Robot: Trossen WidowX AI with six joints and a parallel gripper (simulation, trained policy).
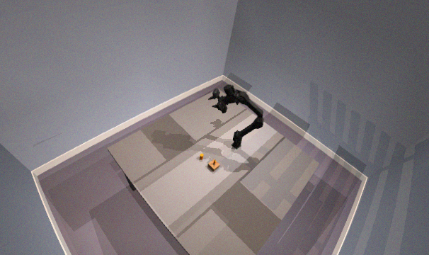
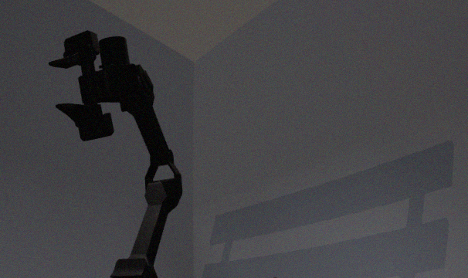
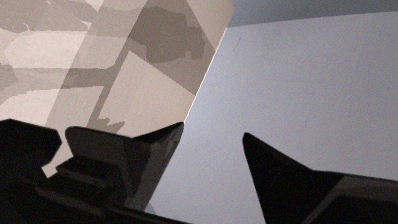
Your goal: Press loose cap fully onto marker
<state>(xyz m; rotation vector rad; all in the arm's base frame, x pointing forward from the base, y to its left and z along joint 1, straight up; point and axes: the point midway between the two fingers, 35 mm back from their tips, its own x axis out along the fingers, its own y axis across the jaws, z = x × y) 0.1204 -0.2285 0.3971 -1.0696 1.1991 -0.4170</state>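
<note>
In the top view the orange holder block [image 1: 211, 166] sits on the table [image 1: 172, 198]. The marker [image 1: 214, 161] shows as a short, small orange upright shape on the block. The small orange-yellow cap [image 1: 201, 156] stands on the table beside the block, apart from it, a little to the left and back. My gripper [image 1: 211, 102] [image 2: 52, 84] [image 3: 213, 131] is open, with nothing between its fingers. It is raised high, well away from the cap and the block, toward the back corner. The wrist view and the exterior view show neither marker nor cap.
The black arm [image 1: 260, 117] [image 2: 153, 131] stands on the table behind the block and bends up and back. Pale walls with a light rim [image 1: 126, 126] surround the table. The table's edge [image 3: 206, 75] crosses the wrist view. Shadows lie over table and walls.
</note>
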